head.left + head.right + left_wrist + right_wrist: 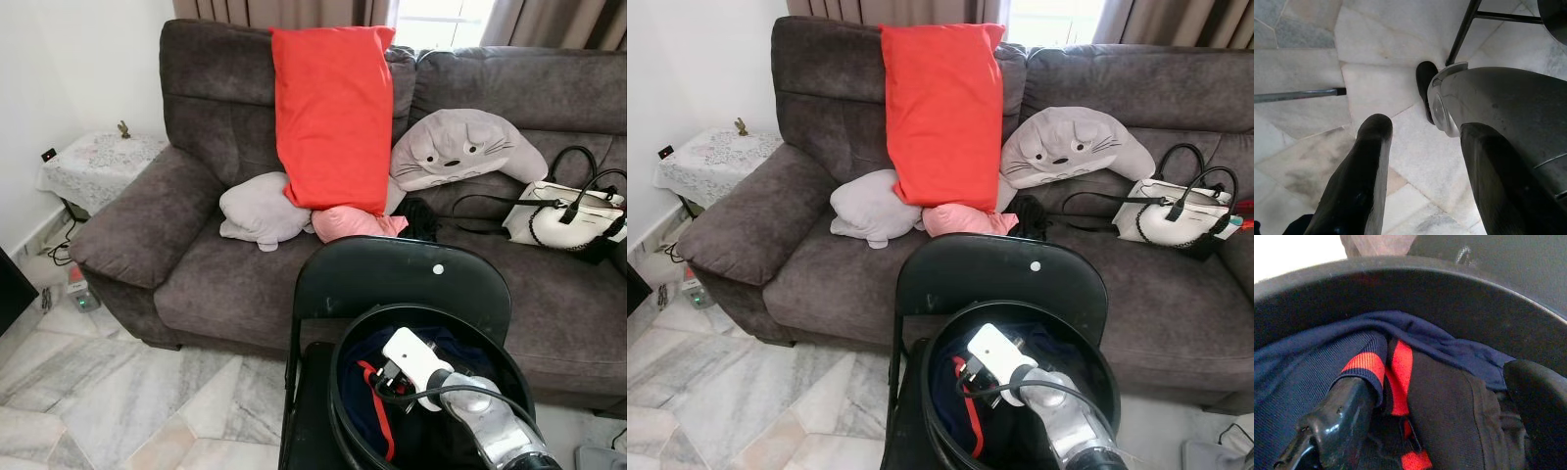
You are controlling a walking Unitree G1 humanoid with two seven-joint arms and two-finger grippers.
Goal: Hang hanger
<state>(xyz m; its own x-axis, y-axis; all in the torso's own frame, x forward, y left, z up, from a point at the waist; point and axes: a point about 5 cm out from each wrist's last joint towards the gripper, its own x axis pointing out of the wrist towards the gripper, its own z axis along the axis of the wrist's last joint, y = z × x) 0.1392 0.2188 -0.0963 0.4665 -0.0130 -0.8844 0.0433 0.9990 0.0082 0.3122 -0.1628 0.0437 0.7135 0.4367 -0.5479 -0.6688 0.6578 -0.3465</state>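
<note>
We see our right gripper [1442,423] reaching down inside a round black tub [1415,289], its two black fingers [1342,421] spread apart over a heap of clothes. One finger lies against a navy garment [1317,377] where a cuff banded in red and navy curls over its tip. Just beside it a red strap [1399,377] runs down between the navy cloth and a dark, nearly black piece of fabric [1449,416]. The other finger sits at the edge, blurred. Beyond the tub's rim stands a dark panel [1508,264].
</note>
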